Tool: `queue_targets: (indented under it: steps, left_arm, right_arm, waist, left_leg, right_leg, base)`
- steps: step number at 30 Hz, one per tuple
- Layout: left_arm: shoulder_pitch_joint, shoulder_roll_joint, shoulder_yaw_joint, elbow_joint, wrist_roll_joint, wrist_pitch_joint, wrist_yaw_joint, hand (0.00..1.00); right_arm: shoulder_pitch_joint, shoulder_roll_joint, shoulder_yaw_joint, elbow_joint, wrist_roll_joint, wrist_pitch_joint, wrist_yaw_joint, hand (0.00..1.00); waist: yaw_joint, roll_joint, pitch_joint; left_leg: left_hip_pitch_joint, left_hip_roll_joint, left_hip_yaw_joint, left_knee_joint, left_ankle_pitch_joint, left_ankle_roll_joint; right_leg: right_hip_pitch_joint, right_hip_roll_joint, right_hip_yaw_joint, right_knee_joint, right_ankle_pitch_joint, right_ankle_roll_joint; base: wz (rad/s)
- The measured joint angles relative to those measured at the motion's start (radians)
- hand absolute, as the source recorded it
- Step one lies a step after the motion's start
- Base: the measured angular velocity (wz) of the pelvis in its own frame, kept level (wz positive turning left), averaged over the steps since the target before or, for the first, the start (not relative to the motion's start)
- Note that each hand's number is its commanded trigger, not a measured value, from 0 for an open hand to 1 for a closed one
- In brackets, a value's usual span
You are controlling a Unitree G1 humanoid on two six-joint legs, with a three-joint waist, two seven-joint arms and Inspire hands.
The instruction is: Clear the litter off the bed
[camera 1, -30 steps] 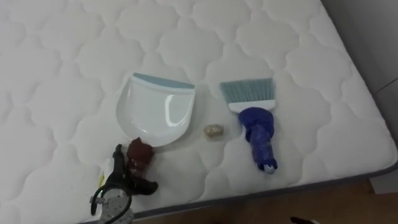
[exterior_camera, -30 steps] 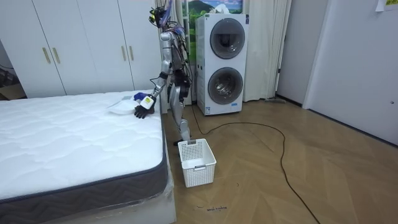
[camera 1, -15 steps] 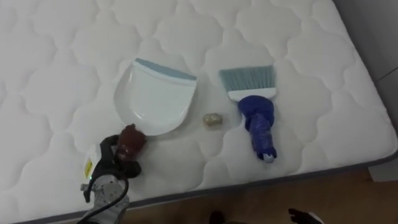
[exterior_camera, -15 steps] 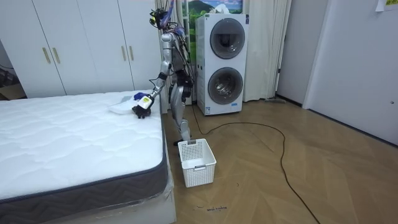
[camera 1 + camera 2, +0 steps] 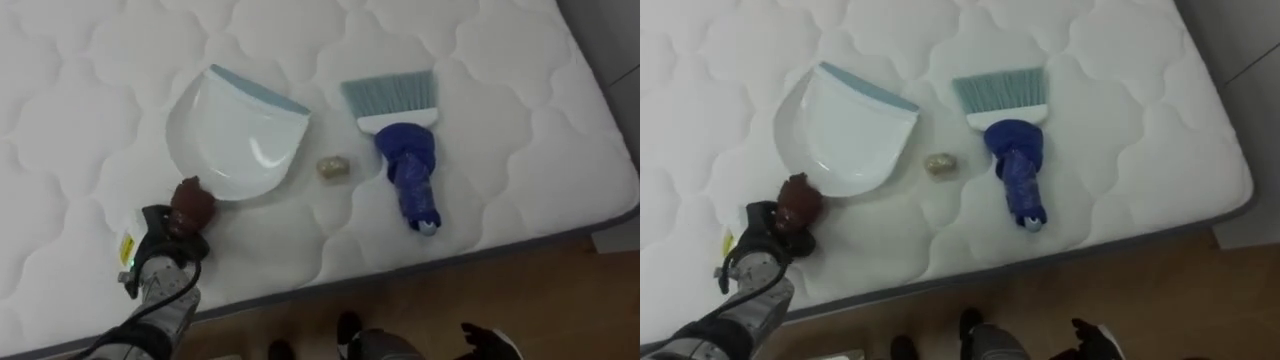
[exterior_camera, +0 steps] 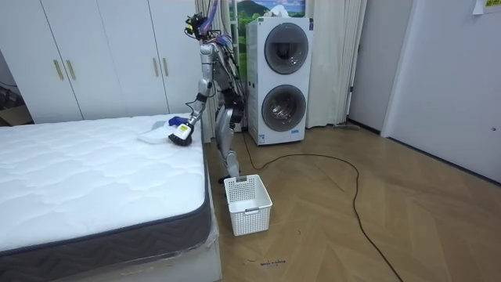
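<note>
Room view: robot stands at the bed's point(image 6: 94, 168) side nr the far corner, left arm stretched down onto the mattress. A white basket point(image 6: 248, 205) sits on the wood floor, well apart from the dustpan point(image 6: 151, 134), lower & toward the room view's right. Washer stack point(image 6: 280, 82) behind the robot, wardrobes point(image 6: 102, 59) behind the bed.

Eye views give the close detail. The dustpan is white w/ a blue lip and lies flat on the quilted top, lip pointing away from the robot, brown handle point(image 5: 190, 200) toward it. A small tan scrap point(image 5: 331, 168) lies just beside the dustpan's right edge, btw it & the brush point(image 5: 405, 165). The brush is right of the dustpan, apart from it: pale bristles away from the robot, blue grip toward the bed's edge.

Left hand point(image 5: 160, 240): at the dustpan's handle, dark fingers curled round its near end, grasping it. Right hand point(image 5: 487, 342): low over the floor, well right of the dustpan; open.
</note>
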State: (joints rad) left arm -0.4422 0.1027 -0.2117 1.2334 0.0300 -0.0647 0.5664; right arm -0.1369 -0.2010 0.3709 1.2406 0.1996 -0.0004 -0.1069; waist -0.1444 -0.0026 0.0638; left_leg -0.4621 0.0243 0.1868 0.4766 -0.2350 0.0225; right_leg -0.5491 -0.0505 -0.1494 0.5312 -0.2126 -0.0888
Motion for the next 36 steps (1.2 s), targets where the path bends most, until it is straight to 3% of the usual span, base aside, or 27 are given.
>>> queue_targets:
  steps: [7, 14, 19, 21, 24, 29, 32, 36]
  left_arm:
    - [0.002, -0.009, 0.013, 0.013, 0.000, 0.006, -0.007, 1.00]
    - [0.001, 0.001, 0.024, 0.023, 0.001, 0.008, -0.002, 1.00]
    - [0.013, 0.012, 0.033, 0.033, 0.010, 0.005, -0.002, 1.00]
    - [0.012, 0.027, 0.033, 0.043, 0.030, 0.007, -0.003, 1.00]
    - [0.028, 0.075, 0.032, 0.050, 0.064, 0.011, -0.001, 1.00]
    - [0.048, 0.134, 0.036, 0.049, 0.128, 0.011, 0.036, 1.00]
    - [0.058, 0.159, 0.036, 0.047, 0.147, 0.003, 0.060, 1.00]
    - [0.079, 0.164, 0.036, 0.047, 0.174, -0.004, 0.089, 1.00]
  right_arm:
    - [0.000, 0.007, 0.000, -0.001, 0.010, 0.002, -0.013, 0.00]
    - [0.002, 0.007, 0.000, -0.004, 0.042, 0.000, -0.013, 0.00]
    - [0.022, 0.003, -0.010, 0.002, 0.045, -0.023, -0.015, 0.00]
    - [0.023, 0.003, -0.014, 0.004, 0.045, -0.021, -0.016, 0.00]
    - [0.031, -0.001, -0.020, 0.004, 0.047, -0.026, -0.025, 0.00]
    - [0.045, -0.013, -0.022, 0.040, 0.033, -0.034, -0.029, 0.00]
    - [0.046, -0.022, -0.025, 0.045, 0.033, -0.036, -0.030, 0.00]
    - [0.051, -0.033, -0.030, 0.042, 0.035, -0.044, -0.029, 0.00]
  waist:
    - [-0.008, 0.000, -0.0002]
    - [-0.012, 0.003, -0.0021]
    - [-0.012, 0.017, -0.0108]
    - [-0.011, 0.021, -0.0124]
    - [-0.008, 0.032, -0.0116]
    - [0.031, 0.051, -0.0116]
    - [0.040, 0.057, -0.0137]
    - [0.041, 0.065, -0.0177]
  left_leg:
    - [0.001, 0.000, 0.001, 0.002, 0.000, 0.000]
    - [-0.001, 0.002, 0.003, 0.007, 0.000, 0.001]
    - [0.000, 0.004, 0.003, 0.008, 0.000, 0.001]
    - [0.000, 0.005, 0.003, 0.013, 0.000, 0.000]
    - [-0.005, 0.010, 0.003, 0.026, -0.001, 0.000]
    - [-0.007, 0.011, 0.003, 0.027, -0.001, 0.000]
    - [-0.009, 0.010, 0.003, 0.028, -0.001, 0.000]
    - [-0.013, 0.011, 0.003, 0.029, -0.001, 0.001]
  right_leg:
    - [-0.004, -0.001, 0.001, 0.009, 0.002, -0.001]
    - [-0.013, -0.001, 0.004, 0.022, 0.002, -0.006]
    - [-0.012, 0.001, 0.004, 0.022, 0.003, -0.008]
    - [-0.012, 0.003, 0.005, 0.024, 0.004, -0.009]
    - [-0.012, 0.006, 0.004, 0.025, 0.006, -0.013]
    - [-0.015, 0.004, 0.000, 0.032, 0.006, -0.016]
    - [-0.017, 0.002, -0.001, 0.041, 0.005, -0.017]
    - [-0.018, 0.001, -0.003, 0.042, 0.005, -0.017]
  base:
    - [-0.01]
    - [-0.03]
    - [0.00]
    - [-0.02]
    - [-0.03]
    - [0.01]
    - [0.01]
    - [0.00]
